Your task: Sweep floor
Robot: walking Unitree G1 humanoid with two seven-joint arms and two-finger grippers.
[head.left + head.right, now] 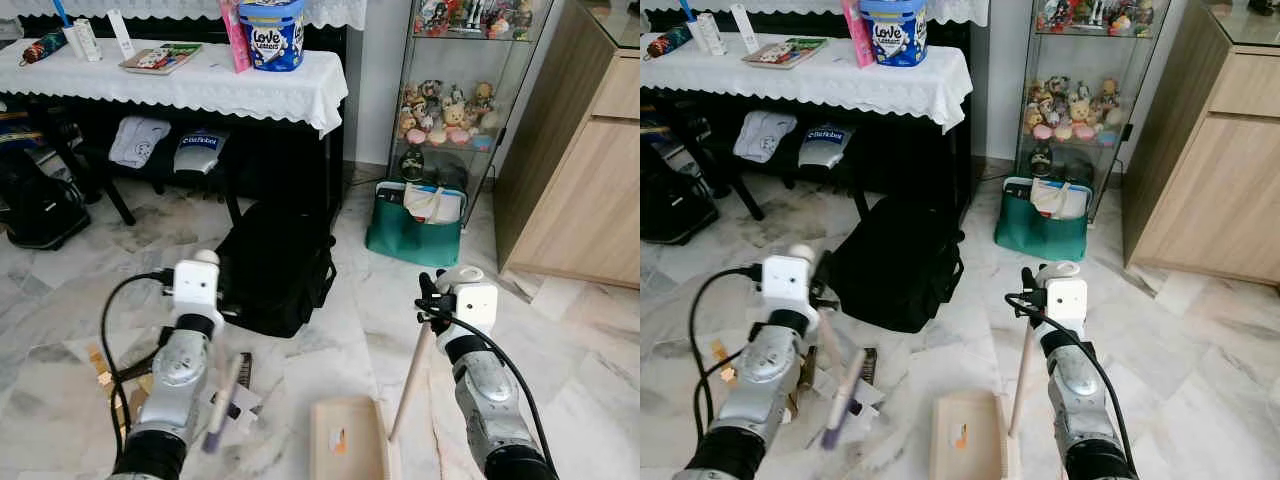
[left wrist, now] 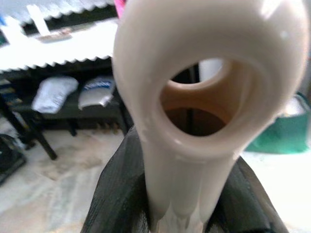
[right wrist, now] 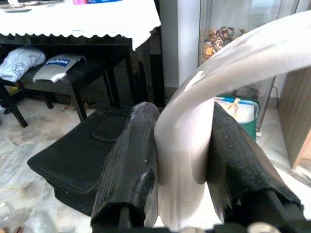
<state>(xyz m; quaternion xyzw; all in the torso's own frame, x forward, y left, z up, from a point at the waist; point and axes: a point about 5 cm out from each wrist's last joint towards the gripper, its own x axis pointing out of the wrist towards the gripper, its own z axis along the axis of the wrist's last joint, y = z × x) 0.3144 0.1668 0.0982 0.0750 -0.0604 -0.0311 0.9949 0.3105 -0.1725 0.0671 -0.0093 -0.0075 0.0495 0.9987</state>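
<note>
Right gripper [image 3: 182,194] first: its two black fingers [image 3: 129,165] are clamped on the pale dustpan handle [image 1: 412,380], which slants down to the beige dustpan [image 1: 345,440] lying flat on the marble floor [image 1: 590,350] between the arms, low where sweepings could be pushed into it. Now the left gripper [image 2: 184,213]: fingers pinched shut on a cream brush handle [image 2: 204,97], whose hanging-loop end looms large before the wrist camera; the grip sits high, I'd say to let the head swing at floor level. In the head views that handle [image 1: 845,395] runs down, blurred, toward scraps of litter [image 1: 100,368] on the tiles just beside the left arm — that's the stuff to sweep, near the pan but not in it. Something small and orange [image 1: 338,440] lies in the pan; too small to name. The brush head is hard to make out among the scraps, and the pan's near edge is cut off. Beyond the grippers, a black bag [image 1: 275,265] sits on the floor, a green bag [image 1: 405,235] by the glass cabinet [image 1: 450,100], and a table with a white cloth [image 1: 200,80] behind.
</note>
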